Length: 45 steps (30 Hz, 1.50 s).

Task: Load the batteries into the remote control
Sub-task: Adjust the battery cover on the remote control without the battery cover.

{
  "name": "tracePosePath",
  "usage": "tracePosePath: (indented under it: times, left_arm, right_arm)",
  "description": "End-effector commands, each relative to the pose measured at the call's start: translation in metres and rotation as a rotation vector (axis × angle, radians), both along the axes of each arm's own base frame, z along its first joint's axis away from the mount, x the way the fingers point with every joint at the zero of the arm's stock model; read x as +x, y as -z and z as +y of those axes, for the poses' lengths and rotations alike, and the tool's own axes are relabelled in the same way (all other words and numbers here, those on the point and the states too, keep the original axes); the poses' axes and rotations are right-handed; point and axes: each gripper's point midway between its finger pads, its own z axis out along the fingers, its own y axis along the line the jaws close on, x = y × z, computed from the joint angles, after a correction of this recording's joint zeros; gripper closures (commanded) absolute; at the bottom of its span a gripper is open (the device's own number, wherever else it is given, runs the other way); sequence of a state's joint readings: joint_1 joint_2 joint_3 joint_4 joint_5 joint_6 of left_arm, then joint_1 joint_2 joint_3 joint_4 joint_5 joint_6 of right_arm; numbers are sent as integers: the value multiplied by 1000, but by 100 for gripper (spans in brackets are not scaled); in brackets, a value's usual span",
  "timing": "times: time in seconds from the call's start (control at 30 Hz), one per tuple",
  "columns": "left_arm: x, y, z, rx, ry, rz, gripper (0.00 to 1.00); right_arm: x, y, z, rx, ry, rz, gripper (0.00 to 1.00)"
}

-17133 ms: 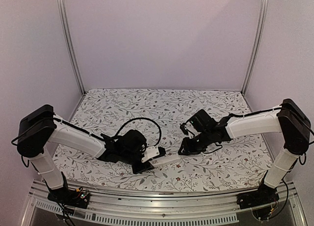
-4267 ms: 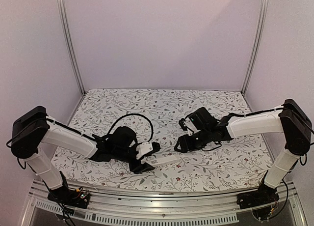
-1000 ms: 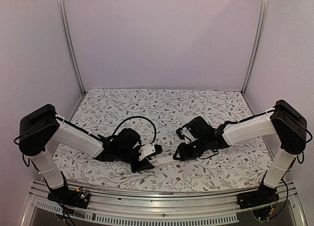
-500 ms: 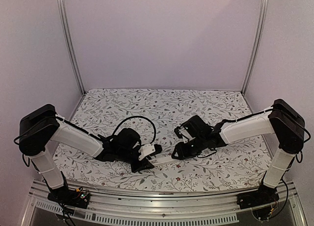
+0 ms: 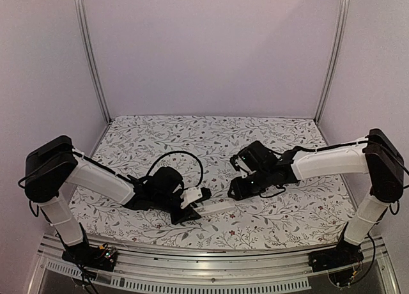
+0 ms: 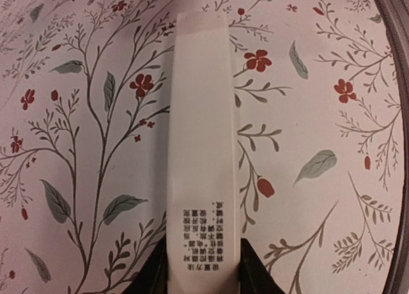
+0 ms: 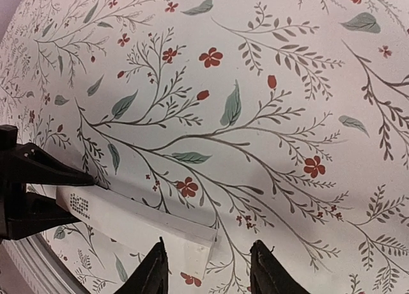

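Note:
The remote control (image 6: 199, 134) is a slim white bar with small printed text near my end, lying on the floral cloth. My left gripper (image 6: 203, 273) is shut on that end, one dark finger on each side. From above, the remote control (image 5: 217, 208) lies between both arms, with the left gripper (image 5: 192, 208) at its left end. My right gripper (image 7: 208, 271) hangs open above the remote control's (image 7: 140, 225) far end, apart from it. From above, the right gripper (image 5: 235, 192) is just up and right of the bar. The batteries are out of view.
The floral tablecloth (image 5: 211, 137) covers the whole table. Metal posts (image 5: 89, 57) stand at the back corners, with plain walls behind them. A black cable (image 5: 182, 156) loops above the left wrist. The left gripper's fingers (image 7: 38, 172) show at the right wrist view's left edge.
The right gripper has widened its jaws and drawn back up and to the right, off the remote's far end. The remote now lies flatter. The left gripper has stayed put.

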State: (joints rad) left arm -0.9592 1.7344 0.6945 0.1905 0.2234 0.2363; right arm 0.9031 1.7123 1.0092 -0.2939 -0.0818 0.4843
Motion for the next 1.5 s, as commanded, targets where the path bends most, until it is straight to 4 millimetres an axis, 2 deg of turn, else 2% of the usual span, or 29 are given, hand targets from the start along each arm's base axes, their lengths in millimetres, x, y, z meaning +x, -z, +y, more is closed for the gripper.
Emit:
tracePosePath:
  times: [0.0, 0.1, 0.2, 0.23, 0.4, 0.53, 0.63, 0.77, 0.9, 1.0, 1.17, 1.27, 1.33, 1.4, 1.47]
  left_arm:
    - [-1, 13, 8, 40, -6, 4, 86]
    - [0, 12, 7, 35, -6, 2, 86]
    - [0, 13, 7, 34, -6, 1, 86]
    - [-1, 13, 7, 35, -6, 2, 85]
    - [-1, 13, 8, 35, -6, 2, 85]
    - [-1, 14, 8, 36, -7, 2, 85]
    - [-1, 14, 8, 36, -7, 2, 85]
    - [-1, 14, 7, 33, -7, 4, 85]
    - [-1, 14, 7, 35, -6, 3, 88]
    - [-1, 15, 8, 37, -7, 4, 92]
    - [-2, 14, 8, 35, -6, 7, 91]
    - [-3, 14, 9, 34, -7, 7, 91]
    - [-3, 14, 10, 34, -7, 7, 91]
    - [-4, 15, 10, 36, -5, 9, 91]
    - [-3, 14, 9, 35, -6, 8, 91]
  right_arm:
    - [19, -34, -17, -36, 75, -128, 58]
    - [18, -25, -31, -103, 112, -112, 71]
    - [13, -6, -41, -171, 129, -68, 96]
    - [12, -2, -42, -179, 131, -57, 100]
    - [9, 11, -42, -201, 135, -24, 100]
    - [5, 19, -35, -212, 116, -8, 100]
    - [-2, 26, -23, -213, 90, 9, 100]
    - [-20, 42, 2, -206, 26, 53, 100]
    - [-24, 51, 8, -204, 25, 74, 100]
    - [-21, 45, 4, -212, 37, 49, 100]
    - [-18, 41, -6, -241, 50, 28, 100]
    - [-11, 41, -24, -276, 79, 20, 100]
    - [-4, 31, -35, -270, 108, 1, 100]
    - [3, 18, -41, -244, 118, -25, 96]
    - [3, 5, -34, -201, 88, -46, 86]
